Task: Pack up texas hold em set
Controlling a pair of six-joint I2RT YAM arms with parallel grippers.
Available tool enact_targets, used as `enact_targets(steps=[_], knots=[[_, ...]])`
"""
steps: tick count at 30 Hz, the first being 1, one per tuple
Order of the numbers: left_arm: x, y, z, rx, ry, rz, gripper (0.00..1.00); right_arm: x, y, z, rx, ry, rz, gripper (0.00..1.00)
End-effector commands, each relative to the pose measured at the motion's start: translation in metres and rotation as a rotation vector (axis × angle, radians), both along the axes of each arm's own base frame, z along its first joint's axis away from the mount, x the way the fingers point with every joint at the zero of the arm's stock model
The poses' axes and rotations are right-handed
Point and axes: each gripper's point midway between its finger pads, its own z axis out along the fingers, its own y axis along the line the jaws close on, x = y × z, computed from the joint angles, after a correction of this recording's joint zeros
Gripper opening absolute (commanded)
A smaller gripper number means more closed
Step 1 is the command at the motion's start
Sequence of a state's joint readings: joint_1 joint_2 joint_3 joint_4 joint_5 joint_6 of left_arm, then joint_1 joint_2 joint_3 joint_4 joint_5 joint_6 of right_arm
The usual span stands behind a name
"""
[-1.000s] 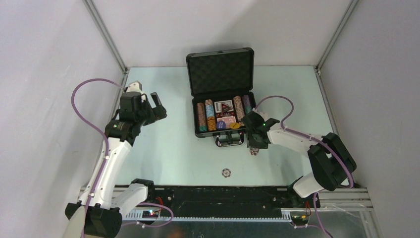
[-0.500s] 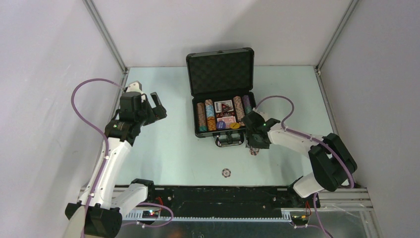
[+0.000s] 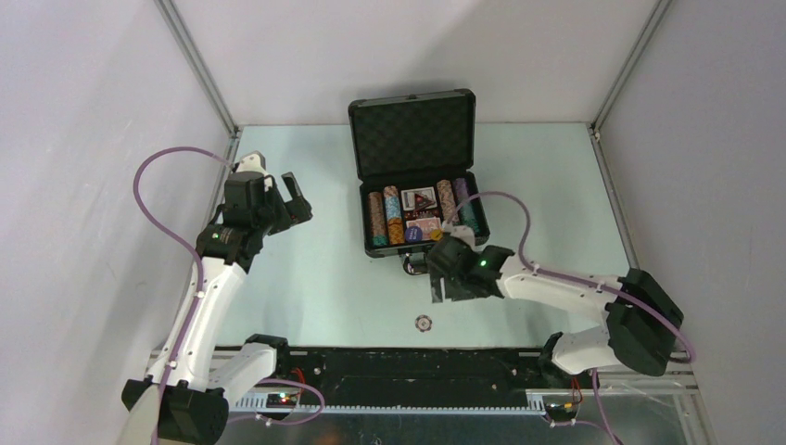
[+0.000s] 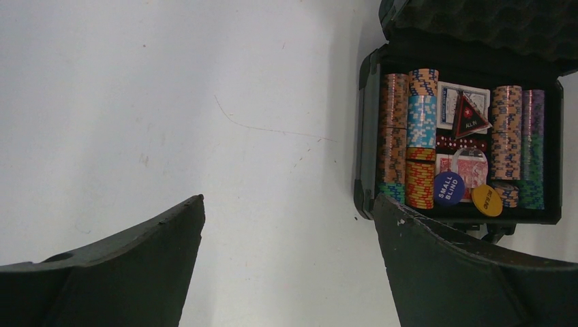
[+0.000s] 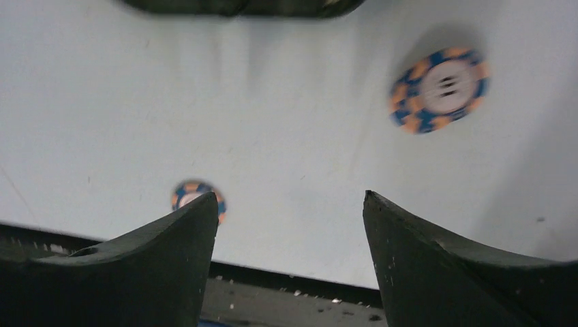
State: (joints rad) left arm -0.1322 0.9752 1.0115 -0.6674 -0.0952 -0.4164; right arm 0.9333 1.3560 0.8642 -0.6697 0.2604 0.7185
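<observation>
The case [image 3: 412, 139] stands open at the far middle of the counter [image 3: 315, 278] with its lid upright. Its tray holds rows of chips [image 4: 422, 136] and two card decks [image 4: 451, 102]. At the tray's front edge a blue disc [image 4: 448, 189] lies just beside a yellow disc [image 4: 487, 200]. The right tool [image 3: 447, 278] hangs low just in front of the case, by its handle, fingers apart with nothing between them. Its wrist view shows a loose chip [image 5: 439, 88] flat on the counter, beyond the tip of one finger, outside the gap and touching neither finger. A second chip [image 5: 198, 197] lies flat well in front of the case, half hidden behind the other finger's tip. From above, only the second chip shows; the loose chip is covered by the tool. The left tool [image 3: 295, 199] is raised well to the left of the case, fingers wide apart and empty, its camera looking toward the case's left wall.
</observation>
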Motion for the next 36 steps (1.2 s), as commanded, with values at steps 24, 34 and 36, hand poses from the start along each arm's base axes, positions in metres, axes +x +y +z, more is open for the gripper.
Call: enact_targets(steps=[24, 34, 36], knots=[[0.003, -0.001, 0.004, -0.005, -0.021, -0.017, 0.98, -0.072, 0.084, -0.04, -0.003, 0.146, 0.168, 0.72], [0.002, -0.001, 0.005, -0.006, -0.024, -0.018, 0.98, -0.072, 0.083, -0.047, -0.07, 0.135, 0.17, 0.63], [0.002, -0.001, 0.005, -0.006, -0.026, -0.018, 0.98, -0.071, 0.08, -0.048, -0.082, 0.131, 0.166, 0.61]])
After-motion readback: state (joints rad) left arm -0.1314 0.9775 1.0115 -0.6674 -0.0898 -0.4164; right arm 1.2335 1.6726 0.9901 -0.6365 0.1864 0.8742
